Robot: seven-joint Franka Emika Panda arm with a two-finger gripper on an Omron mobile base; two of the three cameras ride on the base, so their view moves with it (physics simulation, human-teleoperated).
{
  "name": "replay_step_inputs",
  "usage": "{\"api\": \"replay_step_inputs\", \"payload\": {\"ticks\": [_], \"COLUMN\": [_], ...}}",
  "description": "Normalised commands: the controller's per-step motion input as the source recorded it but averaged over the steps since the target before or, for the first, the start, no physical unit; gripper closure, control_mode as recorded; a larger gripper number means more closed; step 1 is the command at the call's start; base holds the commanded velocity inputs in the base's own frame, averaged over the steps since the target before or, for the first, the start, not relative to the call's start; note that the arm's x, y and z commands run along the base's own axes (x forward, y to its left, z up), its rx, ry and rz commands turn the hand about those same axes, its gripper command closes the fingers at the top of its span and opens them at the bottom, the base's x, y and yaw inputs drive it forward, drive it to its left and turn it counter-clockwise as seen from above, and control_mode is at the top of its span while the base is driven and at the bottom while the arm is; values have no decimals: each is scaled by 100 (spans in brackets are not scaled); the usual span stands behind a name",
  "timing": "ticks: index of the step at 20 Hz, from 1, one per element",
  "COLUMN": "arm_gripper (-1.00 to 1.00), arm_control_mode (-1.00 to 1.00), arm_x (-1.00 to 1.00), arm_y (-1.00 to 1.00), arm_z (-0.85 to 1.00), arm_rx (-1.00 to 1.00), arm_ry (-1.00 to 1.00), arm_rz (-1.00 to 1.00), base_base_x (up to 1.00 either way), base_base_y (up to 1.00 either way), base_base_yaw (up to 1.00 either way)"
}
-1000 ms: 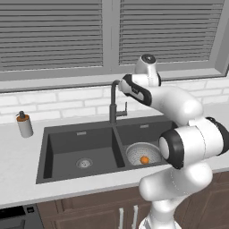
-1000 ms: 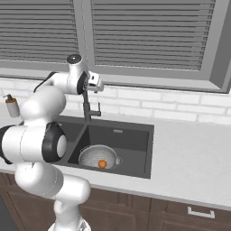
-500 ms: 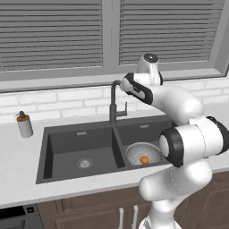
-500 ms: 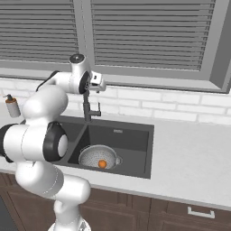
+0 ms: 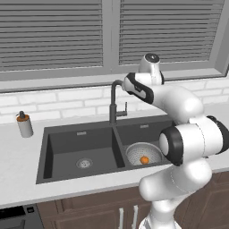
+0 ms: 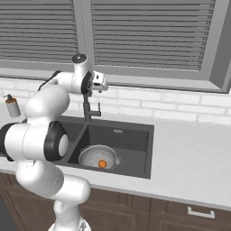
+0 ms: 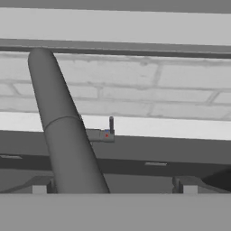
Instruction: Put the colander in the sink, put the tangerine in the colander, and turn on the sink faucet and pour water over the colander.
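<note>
Sink [image 5: 62, 147]: dark double basin, right basin holding the colander.
Faucet [image 5: 114, 100]: tall, between basins; no water seen. Side lever [image 7: 111, 124] is small; wide-spread fingers could slip past it or swing the spout off the colander.
Gripper [image 6: 100, 84]: jaws spread, empty, beside the spout top.
Colander [image 5: 143, 153]: upright.
Soap bottle [image 5: 24, 125]: far left, clear of work.
Tangerine [image 6: 102, 164]: inside colander.

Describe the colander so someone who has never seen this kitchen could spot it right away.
Under the window, a dark double-basin sink is set into the light counter. The colander sits in the basin right of the faucet. It is a round, silver-white perforated bowl holding a small orange tangerine, far wider than the flat drain in the other basin.
</note>
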Motion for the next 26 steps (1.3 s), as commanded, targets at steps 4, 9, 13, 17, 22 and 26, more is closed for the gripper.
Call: {"api": "replay_step_inputs", "payload": {"ticks": [4,9,13,17,22,26], "arm_gripper": [-100,-100,-100,-100,-100,-100], "arm_control_mode": [-100,-100,-100,-100,-100,-100], "arm_x": [0,0,0,-1,-22,-38], "arm_y": [-30,-29,-27,-26,-10,0], "arm_z": [-38,-34,-30,-23,-3,14], "arm_rx": [-2,-2,-1,0,0,0], "arm_ry": [-2,-2,-1,-1,-4,-1], "arm_rz": [0,0,0,0,0,0], "base_base_x": [0,0,0,0,0,0], "base_base_y": [0,0,0,0,0,0], "base_base_yaw": [0,0,0,0,0,0]}}
